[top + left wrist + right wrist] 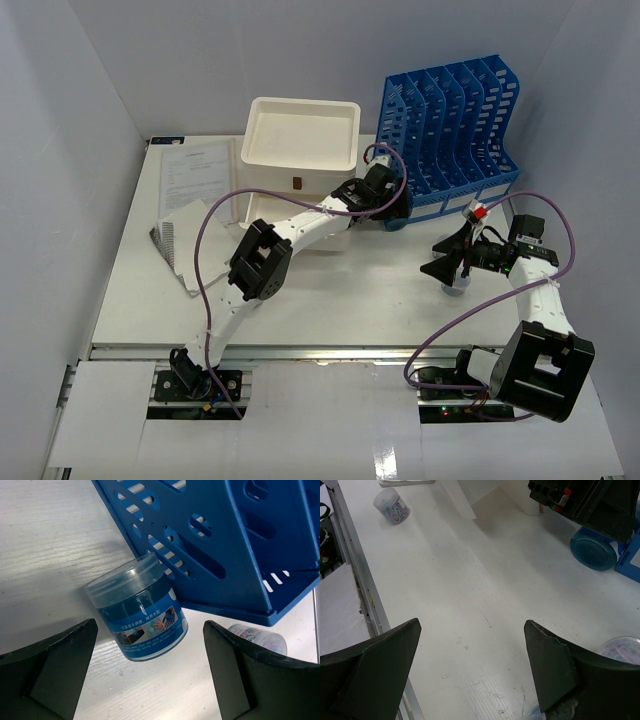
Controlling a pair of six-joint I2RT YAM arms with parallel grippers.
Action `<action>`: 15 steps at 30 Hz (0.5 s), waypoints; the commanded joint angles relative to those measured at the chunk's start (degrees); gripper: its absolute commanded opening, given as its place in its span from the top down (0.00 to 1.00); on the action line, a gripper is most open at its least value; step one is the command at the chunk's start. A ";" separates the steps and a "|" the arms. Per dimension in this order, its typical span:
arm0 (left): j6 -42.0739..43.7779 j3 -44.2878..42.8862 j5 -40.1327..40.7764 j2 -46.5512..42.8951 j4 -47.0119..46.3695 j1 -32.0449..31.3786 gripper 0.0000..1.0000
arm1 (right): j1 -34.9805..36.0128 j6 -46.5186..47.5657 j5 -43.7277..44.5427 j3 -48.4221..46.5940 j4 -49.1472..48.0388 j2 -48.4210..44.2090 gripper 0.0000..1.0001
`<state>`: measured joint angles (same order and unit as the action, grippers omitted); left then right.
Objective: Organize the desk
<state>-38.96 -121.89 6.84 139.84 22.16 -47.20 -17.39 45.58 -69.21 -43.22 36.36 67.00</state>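
Fingers [55, 665] of the left gripper [150, 625] stand spread as wide as they go, with nothing between them touched or held. One blue jar [142, 615] with a clear lid lies tilted on the white surface just past the tips. The right gripper [472, 624] also has its fingers [555, 670] well apart and empty, hanging over bare tabletop. The desk [380, 290] is the broad white top under both arms, and its metal rail [330, 350] runs along the near edge in front of the two bases. At the back stand one cream drawer box [300, 150] and, to its right, one blue file rack [450, 130]. The jar lies just beside the near left corner of that rack. The right wrist view shows three small clear tubs. One, filled with paper clips [392, 505], stands upright well away near the rail, and the other [622, 650] two are close by the right finger. One printed sheet [195, 170] lies at the far left.
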 commanded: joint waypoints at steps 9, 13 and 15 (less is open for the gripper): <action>-1.39 -1.32 4.07 2.79 1.13 0.88 0.03 | -0.19 1.09 -1.37 -0.64 0.89 -0.75 0.10; -1.33 -1.24 3.98 3.62 1.15 0.88 0.06 | -0.19 1.07 -1.37 -0.64 0.99 -0.73 0.10; -1.00 -1.15 4.06 3.76 1.21 0.88 0.08 | -0.19 1.01 -1.37 -0.64 0.99 -0.73 0.10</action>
<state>-39.68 -121.91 8.30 143.20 21.93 -47.33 -17.39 45.65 -69.21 -43.22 36.38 67.00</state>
